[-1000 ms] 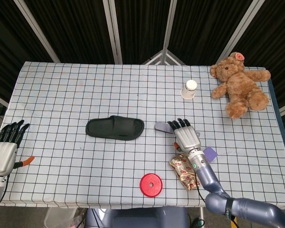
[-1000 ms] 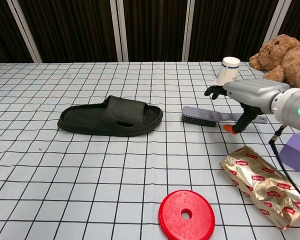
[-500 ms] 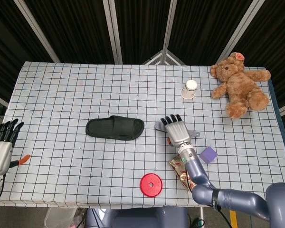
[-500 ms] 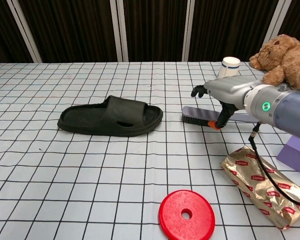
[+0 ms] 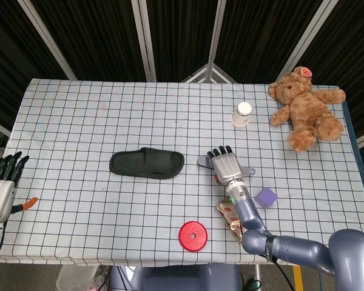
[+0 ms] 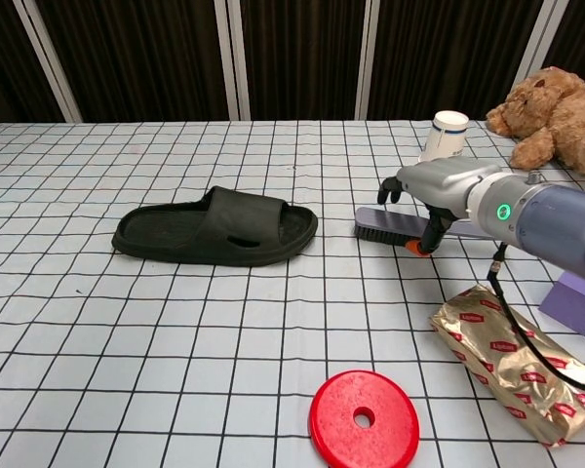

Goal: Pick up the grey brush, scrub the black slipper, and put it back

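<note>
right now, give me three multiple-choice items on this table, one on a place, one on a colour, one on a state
1. Where does the grey brush lie?
A. right of the black slipper
B. on the teddy bear
C. inside the slipper

2. What colour is the disc near the front edge?
A. blue
B. red
C. green

3. How is the right hand placed?
A. lifting the brush high
B. over the brush, which lies on the table
C. resting on the slipper

Answers: 1 A, the chest view shows the brush beside the slipper's toe end. 2 B, it is plainly red. 3 B, the brush sits flat on the cloth.
</note>
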`<state>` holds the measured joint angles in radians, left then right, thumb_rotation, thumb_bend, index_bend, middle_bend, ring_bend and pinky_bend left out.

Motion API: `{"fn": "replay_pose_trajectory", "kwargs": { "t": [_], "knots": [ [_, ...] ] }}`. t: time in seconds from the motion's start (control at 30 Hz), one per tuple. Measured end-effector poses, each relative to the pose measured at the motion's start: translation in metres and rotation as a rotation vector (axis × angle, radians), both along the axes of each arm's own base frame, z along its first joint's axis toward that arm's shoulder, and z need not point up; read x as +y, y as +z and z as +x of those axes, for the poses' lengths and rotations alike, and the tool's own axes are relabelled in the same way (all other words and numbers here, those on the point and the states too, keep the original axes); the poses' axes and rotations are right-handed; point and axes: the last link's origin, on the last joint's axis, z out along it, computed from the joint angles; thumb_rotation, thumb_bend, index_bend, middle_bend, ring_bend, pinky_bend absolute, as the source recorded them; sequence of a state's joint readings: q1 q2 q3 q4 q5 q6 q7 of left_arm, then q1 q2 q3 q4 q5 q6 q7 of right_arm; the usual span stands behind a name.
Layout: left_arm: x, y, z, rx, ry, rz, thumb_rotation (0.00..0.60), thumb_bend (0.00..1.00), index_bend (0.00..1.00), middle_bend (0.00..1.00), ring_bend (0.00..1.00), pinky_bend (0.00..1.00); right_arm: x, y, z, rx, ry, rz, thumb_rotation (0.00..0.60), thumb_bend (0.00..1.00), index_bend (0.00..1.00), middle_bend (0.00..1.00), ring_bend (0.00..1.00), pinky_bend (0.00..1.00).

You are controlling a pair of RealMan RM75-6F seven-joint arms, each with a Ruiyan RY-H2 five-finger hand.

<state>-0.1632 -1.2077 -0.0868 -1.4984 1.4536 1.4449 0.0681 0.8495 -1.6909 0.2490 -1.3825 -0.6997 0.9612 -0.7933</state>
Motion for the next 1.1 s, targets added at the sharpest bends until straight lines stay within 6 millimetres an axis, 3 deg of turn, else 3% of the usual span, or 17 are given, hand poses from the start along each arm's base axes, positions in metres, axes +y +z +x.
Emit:
{"fn": "replay_pose_trajectory", "kwargs": {
  "t": [0.5, 1.1],
  "knots": [
    [0.001, 0.003, -0.003, -0.001, 0.013, 0.015, 0.6, 0.06, 0.0, 0.0, 0.0, 0.04, -0.012, -0.01, 0.003, -0.013, 0.01, 0.004, 0.6, 0.41, 0.29, 0.26, 0.17, 0.16],
    [0.001, 0.005, -0.004, -0.005, 0.013, 0.02, 0.6, 0.06, 0.0, 0.0, 0.0, 0.04, -0.016, -0.006, 0.007, 0.005, 0.024, -0.008, 0.6, 0.41, 0.34, 0.3, 0.21, 0.17]
  ]
}}
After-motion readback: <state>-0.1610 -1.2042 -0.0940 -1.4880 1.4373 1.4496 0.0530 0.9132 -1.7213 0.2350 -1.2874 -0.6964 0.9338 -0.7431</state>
